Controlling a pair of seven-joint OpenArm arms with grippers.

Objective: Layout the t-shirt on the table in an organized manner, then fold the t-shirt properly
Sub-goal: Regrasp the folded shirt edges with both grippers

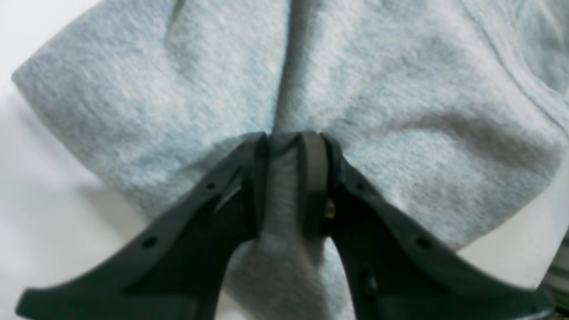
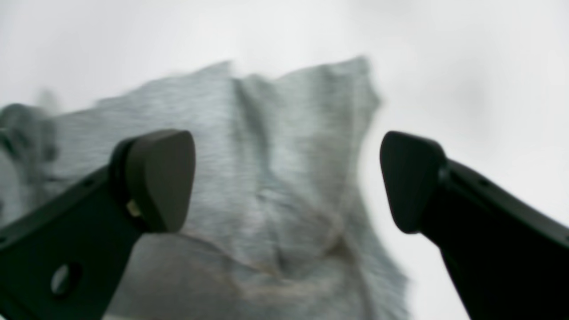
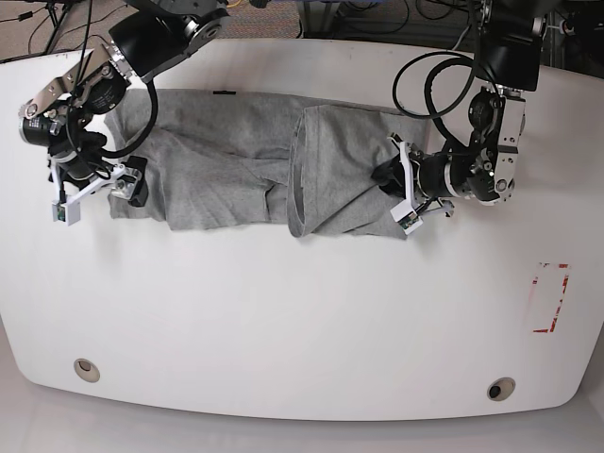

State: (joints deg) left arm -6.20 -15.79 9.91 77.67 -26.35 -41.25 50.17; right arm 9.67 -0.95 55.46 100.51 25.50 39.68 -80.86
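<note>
The t-shirt [image 3: 226, 160], light heather grey, lies rumpled across the far half of the white table [image 3: 302, 321], with one part folded over near its middle. In the left wrist view my left gripper [image 1: 289, 142] is shut on a pinched ridge of the t-shirt [image 1: 400, 89]. In the base view that left gripper [image 3: 385, 177] holds the shirt's right edge. My right gripper [image 2: 284, 178] stands wide open, with nothing between its fingers, above a wrinkled end of the t-shirt [image 2: 275, 133]. The base view shows this right gripper [image 3: 130, 184] at the shirt's left edge.
Two round grey grommet holes [image 3: 86, 369] [image 3: 500, 388] sit near the table's front edge. A red-outlined rectangle [image 3: 552, 297] marks the right side. Cables and dark equipment [image 3: 377, 19] run along behind the far edge.
</note>
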